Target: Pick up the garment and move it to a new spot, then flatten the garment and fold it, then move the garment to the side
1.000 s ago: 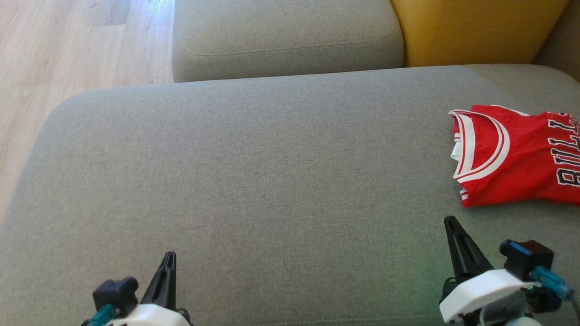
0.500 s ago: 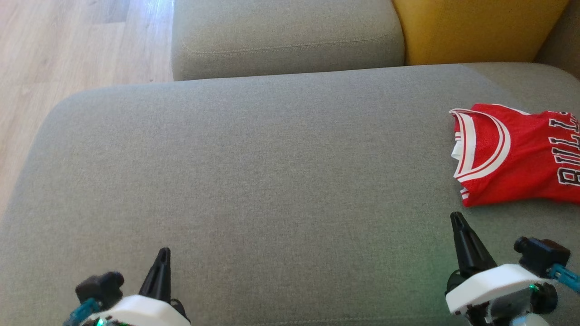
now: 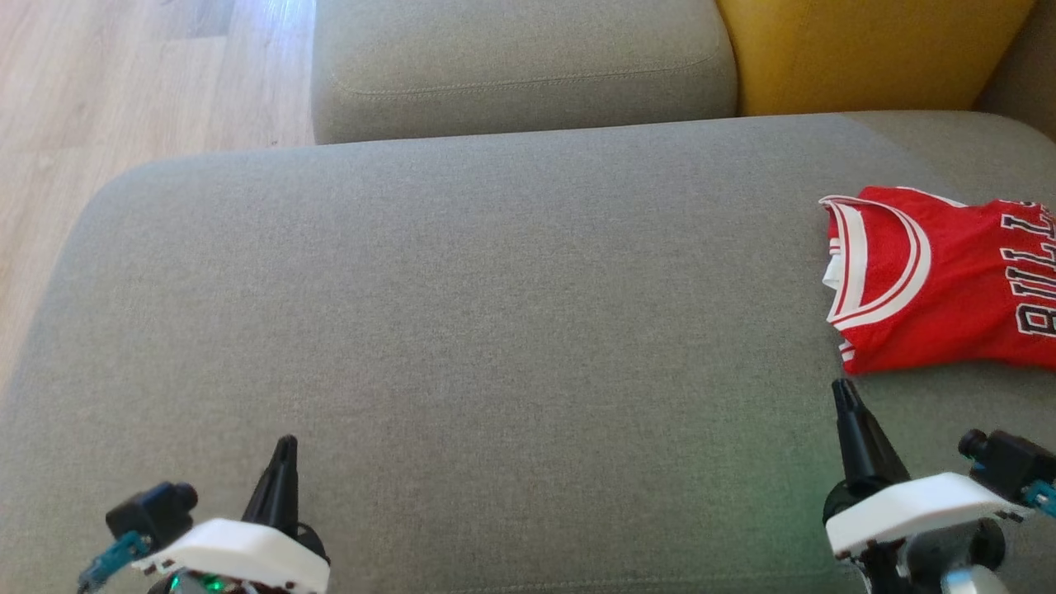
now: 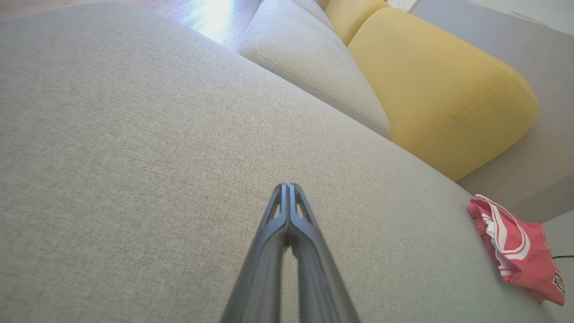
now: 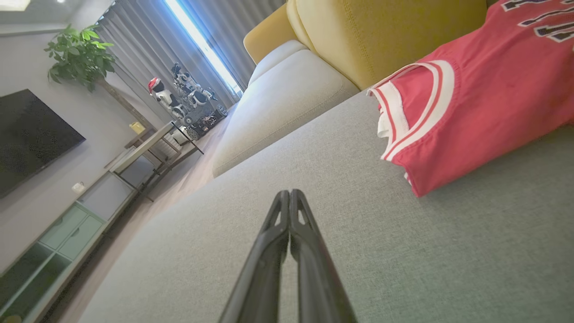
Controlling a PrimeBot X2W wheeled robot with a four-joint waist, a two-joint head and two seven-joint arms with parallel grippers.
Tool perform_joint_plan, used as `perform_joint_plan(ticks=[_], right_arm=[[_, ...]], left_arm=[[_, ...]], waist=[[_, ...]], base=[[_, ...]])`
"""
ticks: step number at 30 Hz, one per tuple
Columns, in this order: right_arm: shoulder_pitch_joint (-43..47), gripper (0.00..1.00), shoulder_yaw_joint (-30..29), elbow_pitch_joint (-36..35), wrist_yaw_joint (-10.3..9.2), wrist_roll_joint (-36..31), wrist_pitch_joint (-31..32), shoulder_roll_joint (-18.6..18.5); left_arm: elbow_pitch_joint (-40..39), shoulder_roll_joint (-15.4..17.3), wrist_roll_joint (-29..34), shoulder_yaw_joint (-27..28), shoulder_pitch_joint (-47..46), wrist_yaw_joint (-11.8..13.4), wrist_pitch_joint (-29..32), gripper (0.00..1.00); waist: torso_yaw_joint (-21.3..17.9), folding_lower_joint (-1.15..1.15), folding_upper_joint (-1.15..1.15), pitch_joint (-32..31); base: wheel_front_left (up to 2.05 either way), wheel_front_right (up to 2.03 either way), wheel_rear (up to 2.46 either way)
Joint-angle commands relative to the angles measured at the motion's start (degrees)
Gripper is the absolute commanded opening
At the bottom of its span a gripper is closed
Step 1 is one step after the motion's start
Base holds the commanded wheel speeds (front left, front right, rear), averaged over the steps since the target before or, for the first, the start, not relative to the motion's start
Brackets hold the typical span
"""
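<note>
Both grippers have their jaws pressed together and hold nothing. Left gripper point(image 3: 285, 447) sits at the near left of a wide grey sofa seat point(image 3: 495, 313), its dark fingers pointing to the far side. Right gripper point(image 3: 842, 392) sits at the near right, its tip close to the near left corner of a red jersey point(image 3: 940, 280) but apart from it.

That jersey lies on the right side of the seat, running out of the head view at the right edge. It has a white and red striped neckline facing left and dark block letters across the chest. It looks flat and compact, perhaps folded, though its right half is cut off. Beyond the seat stand a grey cushion point(image 3: 520, 66) and, to its right, a yellow cushion point(image 3: 866, 49). Pale wood floor point(image 3: 124, 82) shows at the far left.

Judging by its look, the jersey is thin sports mesh: very light, soft and limp, a little slick, not fragile. Lifted at one point it would likely sag and fall open. A safer hold is probably two pinches along one edge, such as the thicker banded neckline and shoulder seams, one gripper at each side.
</note>
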Motion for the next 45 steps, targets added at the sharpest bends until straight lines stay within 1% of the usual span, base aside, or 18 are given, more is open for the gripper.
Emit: perform_joint_plan(ticks=[1,45], right_arm=[[-3.3,0.00,0.0,-1.5,-0.02,2.3,-0.4,-1.2],[-7.4,0.00,-2.7,3.2,-0.04,32.3,0.3,-1.6]], left_arm=[[-1.4,0.1,-1.9,2.0,-3.2,-0.7,0.4,0.00],[0.4,-2.3,-28.5,9.6,-7.6,-5.5,6.6,0.00]], waist=[[0.0,0.00,0.00,0.0],[0.0,0.00,0.00,1.0]], base=[[0.00,0.00,0.00],[0.00,0.00,0.00]])
